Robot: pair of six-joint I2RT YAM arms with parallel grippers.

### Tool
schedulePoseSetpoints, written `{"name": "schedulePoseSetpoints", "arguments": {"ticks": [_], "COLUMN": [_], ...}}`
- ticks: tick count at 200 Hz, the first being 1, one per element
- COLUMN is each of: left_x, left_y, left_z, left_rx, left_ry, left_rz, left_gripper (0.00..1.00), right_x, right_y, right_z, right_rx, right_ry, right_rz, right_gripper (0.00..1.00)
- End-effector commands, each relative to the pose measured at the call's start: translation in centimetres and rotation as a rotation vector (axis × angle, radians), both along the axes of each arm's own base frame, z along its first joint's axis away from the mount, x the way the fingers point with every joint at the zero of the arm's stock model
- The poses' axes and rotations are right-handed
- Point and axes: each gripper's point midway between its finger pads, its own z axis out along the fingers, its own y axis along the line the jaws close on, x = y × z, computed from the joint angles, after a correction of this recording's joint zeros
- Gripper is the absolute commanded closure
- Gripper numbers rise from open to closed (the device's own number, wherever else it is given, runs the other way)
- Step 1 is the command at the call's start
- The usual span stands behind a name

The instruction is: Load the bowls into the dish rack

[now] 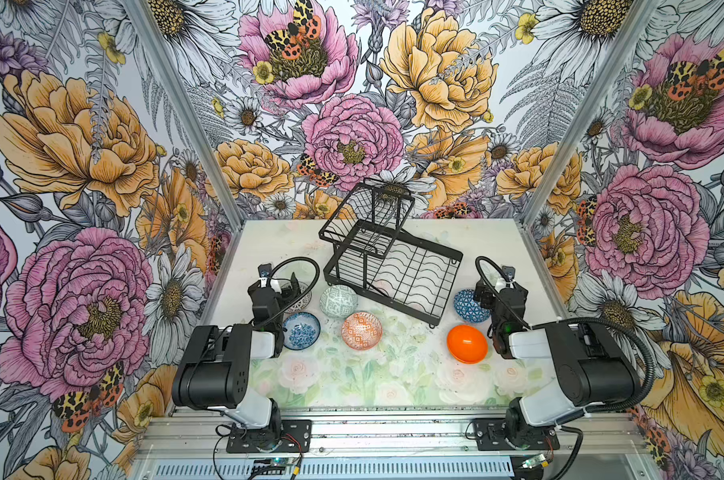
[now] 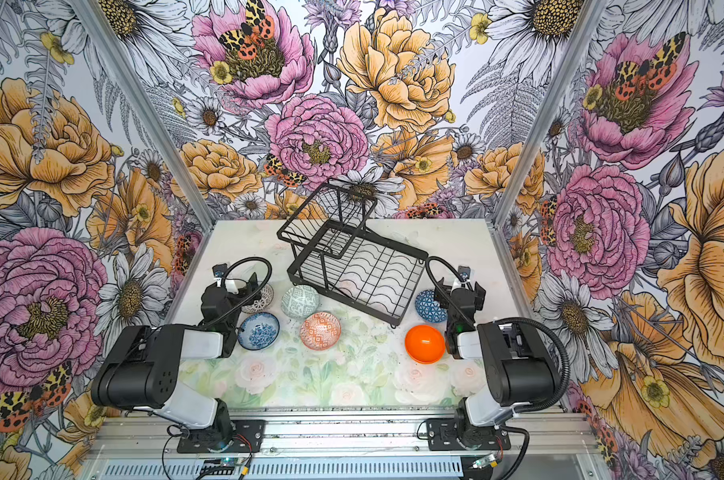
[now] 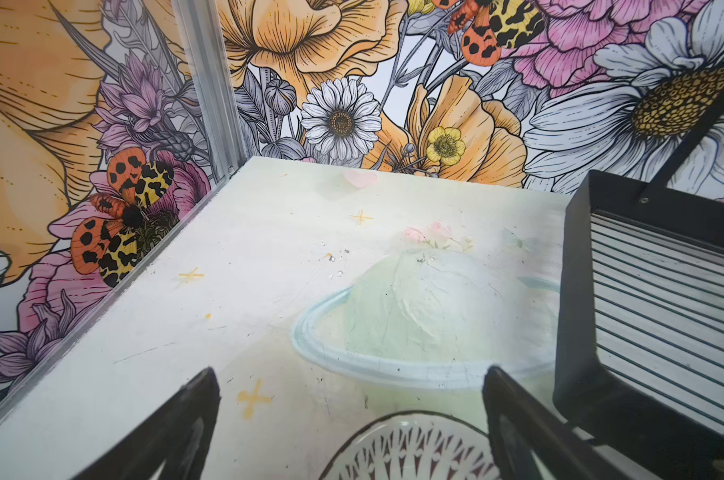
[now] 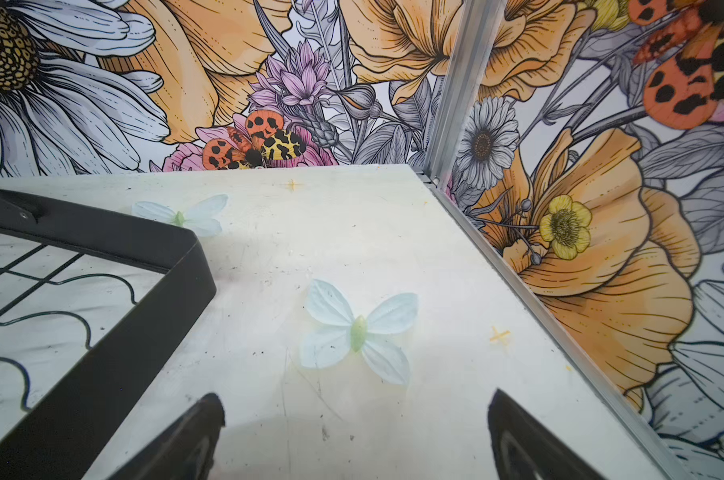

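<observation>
Your dish rack (image 1: 393, 274) (image 2: 360, 270) stands askew on the table (image 1: 352, 382), toward the far middle. Its raised upper basket is at the far left end and its flat base of wavy wires runs down to the right, and there is nothing in either part. All six bowls sit on the table along the rack's near side. On your left, the dark-and-white bowl (image 1: 301, 298) (image 2: 261, 300) is partly hidden behind the left gripper (image 1: 290, 286). The blue-speckled bowl (image 1: 301, 331) (image 2: 258, 331) lies nearer you, close by that arm. The grey-green bowl (image 1: 338, 301) (image 2: 300, 302) is just beside the rack's near left corner, and the orange-white bowl (image 1: 361, 331) (image 2: 320, 331) is just in front of it. On your right, the blue-triangle bowl (image 1: 466, 305) (image 2: 427, 305) lies by the rack's right corner, partly covered by the right gripper (image 1: 482, 291). The plain orange bowl (image 1: 467, 344) (image 2: 425, 344) is nearer you and right next to it. In its wrist view, your left gripper (image 3: 349, 386) has its jaws spread wide and grasps nothing. Between them, only the patterned rim of the dark-and-white bowl (image 3: 410, 451) shows at the picture's edge, with the rack's black frame (image 3: 576, 291) close on one side. Your right gripper (image 4: 356, 411) is likewise spread wide and empty over bare table, with the rack's corner band (image 4: 144, 299) off to one side. A small blue tag (image 1: 264, 272) sits on the left arm by its cable, but any marking on it is too small to read.
</observation>
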Motion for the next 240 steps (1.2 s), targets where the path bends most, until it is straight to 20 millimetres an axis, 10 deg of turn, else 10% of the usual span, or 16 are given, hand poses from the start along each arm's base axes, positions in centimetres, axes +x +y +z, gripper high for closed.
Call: {"name": "schedulePoseSetpoints", "arguments": {"ticks": [1, 177, 240], "left_x": [0.3, 1.1, 1.1], "left_y": [-0.4, 0.2, 2.4], "left_z": [0.6, 1.4, 3.9], "left_rx": [0.012, -0.011, -0.029], "left_ry": [-0.02, 0.037, 0.095], "left_rz": [-0.016, -0.009, 0.099], "left_gripper": [0.01, 0.01, 0.01], "right_x": [0.6, 0.6, 0.5], "right_y": [0.0, 0.0, -2.5], "right_z": [1.5, 1.6, 8.0], "right_rx": [0.013, 0.012, 0.027], "right_ry": [-0.045, -0.041, -0.035], "right_rz": [0.002, -0.001, -0.175], "right_gripper": [0.0, 0.01, 0.01]}}
